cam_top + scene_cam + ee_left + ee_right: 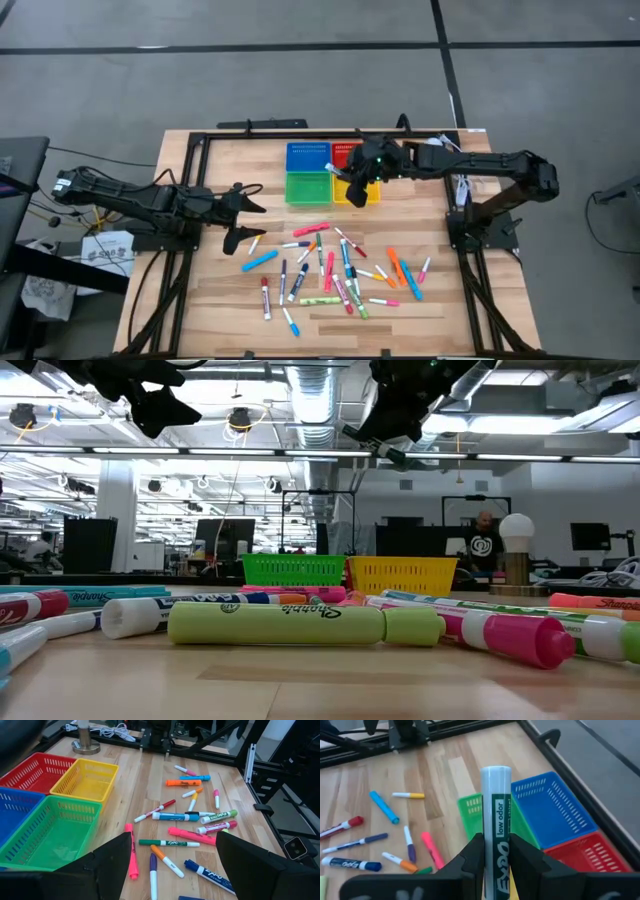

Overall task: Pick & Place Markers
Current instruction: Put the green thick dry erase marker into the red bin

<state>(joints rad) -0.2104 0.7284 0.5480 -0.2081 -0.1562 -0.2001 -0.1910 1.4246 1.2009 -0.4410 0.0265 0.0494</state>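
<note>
Pale wood table (pixel 210 300) first: the markers (pixel 335 270) lie scattered across the lower centre of the high view. They look light, stiff and slick, so you should pinch each one mid-barrel. Your left gripper (pixel 243 214) hangs wide open at centre left. Your right gripper (pixel 495 851), above the yellow tray (pixel 360 192), clamps a green-labelled Expo marker (pixel 496 810) upright.

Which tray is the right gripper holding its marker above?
The yellow tray: the right gripper, shut on a green-labelled Expo marker, hangs over it.
</note>
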